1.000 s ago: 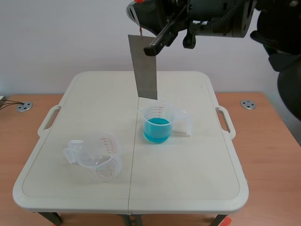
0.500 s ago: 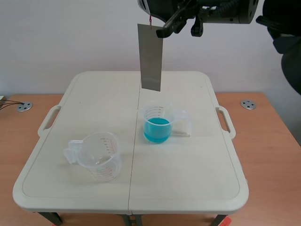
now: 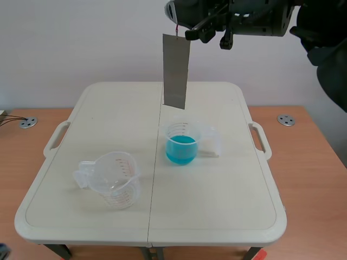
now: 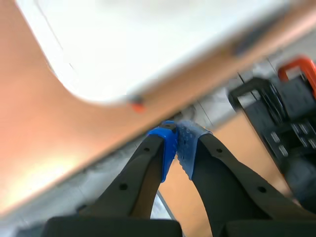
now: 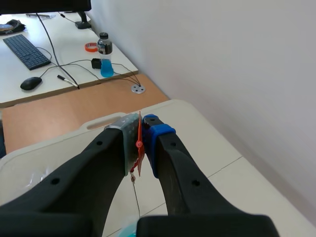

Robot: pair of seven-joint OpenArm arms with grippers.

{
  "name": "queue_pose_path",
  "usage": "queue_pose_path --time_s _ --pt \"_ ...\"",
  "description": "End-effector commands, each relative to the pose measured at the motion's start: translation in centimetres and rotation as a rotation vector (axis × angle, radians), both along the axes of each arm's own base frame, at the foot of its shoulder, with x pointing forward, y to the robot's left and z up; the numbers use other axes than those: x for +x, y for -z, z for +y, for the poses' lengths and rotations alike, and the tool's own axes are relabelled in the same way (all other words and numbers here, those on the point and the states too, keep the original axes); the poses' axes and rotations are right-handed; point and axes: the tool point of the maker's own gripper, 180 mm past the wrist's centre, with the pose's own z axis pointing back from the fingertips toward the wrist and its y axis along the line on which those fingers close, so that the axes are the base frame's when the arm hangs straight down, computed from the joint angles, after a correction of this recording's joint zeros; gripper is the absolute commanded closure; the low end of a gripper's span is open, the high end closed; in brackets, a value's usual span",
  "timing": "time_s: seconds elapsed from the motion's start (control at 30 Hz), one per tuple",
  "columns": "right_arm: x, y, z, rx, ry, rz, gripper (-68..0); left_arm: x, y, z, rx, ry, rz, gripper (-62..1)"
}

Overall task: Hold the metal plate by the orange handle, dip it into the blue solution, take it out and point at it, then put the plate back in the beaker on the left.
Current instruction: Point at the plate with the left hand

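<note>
Nearest the robot, the left gripper (image 4: 177, 147) hangs off the table (image 3: 227, 208), below its front edge, its blue pads pressed together on nothing. On the tabletop, the empty beaker (image 3: 112, 181) stands at the lower left of the scene view and the beaker of blue solution (image 3: 181, 143) at the centre, well apart; neither has shifted over the last second. Above the blue beaker, in the upper middle of that view, hangs the metal plate (image 3: 176, 71). A second ago it slanted with its lower edge close to the beaker's rim, then it rose, and it now hangs nearly upright, a little further right and clear of the liquid. At the top of the picture the right gripper (image 5: 141, 128) stays clenched on the orange handle (image 5: 138, 144), from which a thin wire runs down. Whether the plate is wet cannot be made out, so the lift reads either as lining up for the dip or as the plate coming out of it. Either way the return to the left beaker is not yet done.
</note>
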Motion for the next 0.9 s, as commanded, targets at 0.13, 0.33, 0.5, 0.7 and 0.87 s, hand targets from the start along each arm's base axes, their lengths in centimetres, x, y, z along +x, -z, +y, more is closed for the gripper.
queue_pose_path --time_s 0.13,0.33,0.5,0.7,0.87 --pt "-0.1 -1.8 0.3 0.033 -0.019 -0.041 -1.3 5.9 -3.5 -0.6 -0.048 0.005 -0.166 -2.8" --pt "-0.1 -1.7 0.3 0.032 -0.019 -0.041 -1.3 10.3 -6.4 -2.4 -0.093 0.054 -0.275 -2.8" --pt "-0.1 -1.8 0.3 0.034 -0.019 -0.041 -1.3 13.2 -7.8 -5.5 -0.132 0.138 -0.330 -2.8" --pt "-0.2 -1.9 0.3 0.041 -0.022 -0.038 -1.3 16.0 -7.5 -8.8 -0.167 0.229 -0.343 -2.7" --pt "-0.2 -1.9 0.3 0.045 -0.024 -0.034 -1.3 18.5 -7.0 -10.5 -0.232 0.257 -0.323 -2.7"
